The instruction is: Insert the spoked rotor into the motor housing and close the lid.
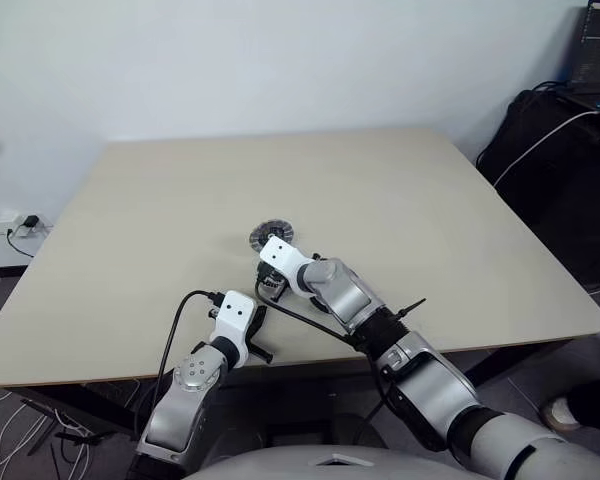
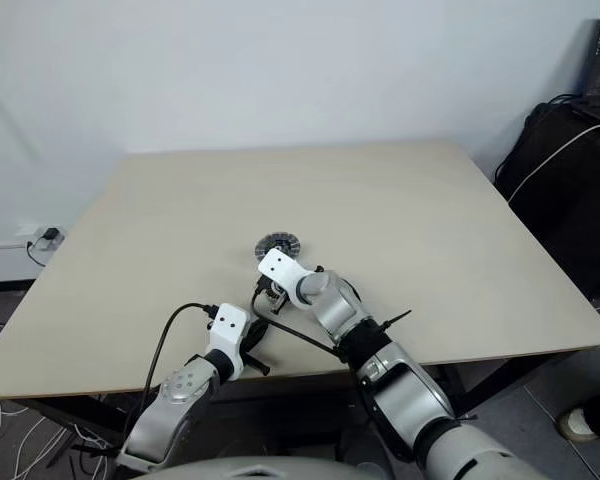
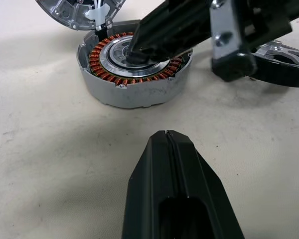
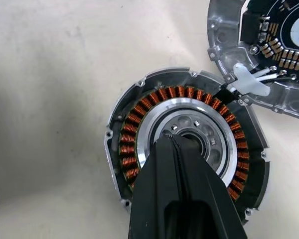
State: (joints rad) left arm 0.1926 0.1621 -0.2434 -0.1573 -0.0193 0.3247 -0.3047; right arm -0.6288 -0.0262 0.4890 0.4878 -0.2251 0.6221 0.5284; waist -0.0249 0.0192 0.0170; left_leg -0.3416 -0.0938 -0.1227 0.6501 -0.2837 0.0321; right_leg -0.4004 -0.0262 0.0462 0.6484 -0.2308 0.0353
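The right gripper, fingers pressed together and holding nothing, is touching the centre of the motor housing near the table's front edge. The left gripper, likewise clamped on nothing, is hovering just short of it.

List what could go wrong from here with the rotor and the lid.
1. The right gripper, shut, points down at the middle of the motor housing; a slip sideways could scrape the copper windings.
2. The circuit-board disc is tied to the housing by short wires; nudging either could strain them.
3. The spoked rotor lies partly under the right arm, which could knock it.
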